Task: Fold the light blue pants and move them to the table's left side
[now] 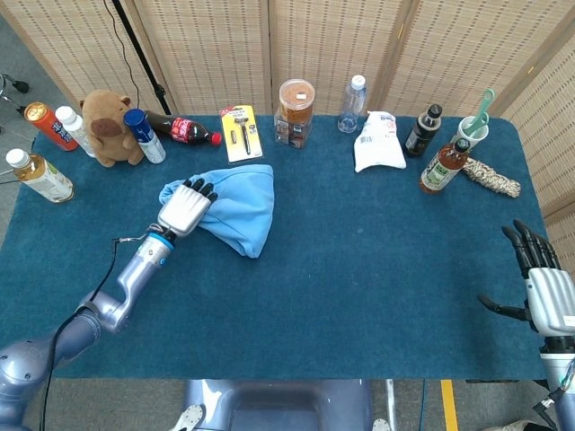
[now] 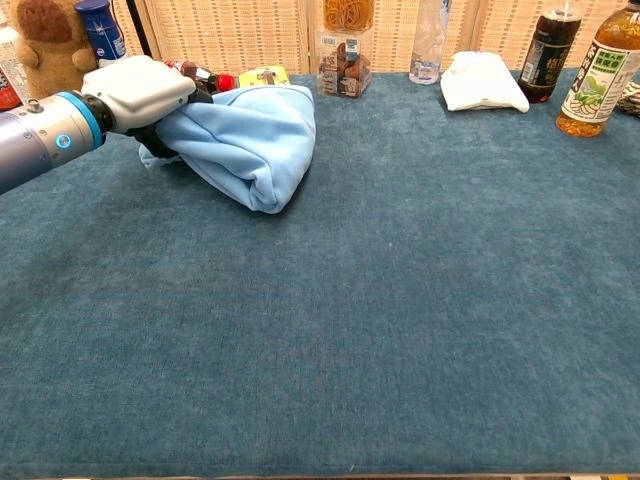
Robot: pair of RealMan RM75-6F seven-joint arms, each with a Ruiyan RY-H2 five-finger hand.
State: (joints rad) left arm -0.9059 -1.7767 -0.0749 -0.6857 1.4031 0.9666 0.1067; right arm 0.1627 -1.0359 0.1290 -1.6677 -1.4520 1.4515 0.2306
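From the head view, the light blue pants (image 1: 232, 207) lie folded into a bundle on the left half of the blue table (image 1: 359, 269), in front of the razor pack (image 1: 240, 132) and the cola bottle (image 1: 187, 130). The left hand (image 1: 185, 207) sits on the bundle's left edge, its dark fingers curled into the cloth and gripping it. A plush toy (image 1: 110, 128) and a blue-capped bottle (image 1: 144, 136) stand at the back left, close behind the bundle's left end. The right hand (image 1: 543, 285) hovers off the table's right edge (palm side away from the camera), fingers spread and straight, holding nothing. A white bag (image 1: 376, 143) and a tea bottle (image 1: 443, 167) stand at the back right.

From the chest view, the left hand (image 2: 140, 92) clasps the pants (image 2: 245, 137) at their left end, which is lifted slightly off the table (image 2: 350, 330) while the right, rounded end rests on the surface. The fingers are mostly hidden behind the cloth. The right hand is outside this view
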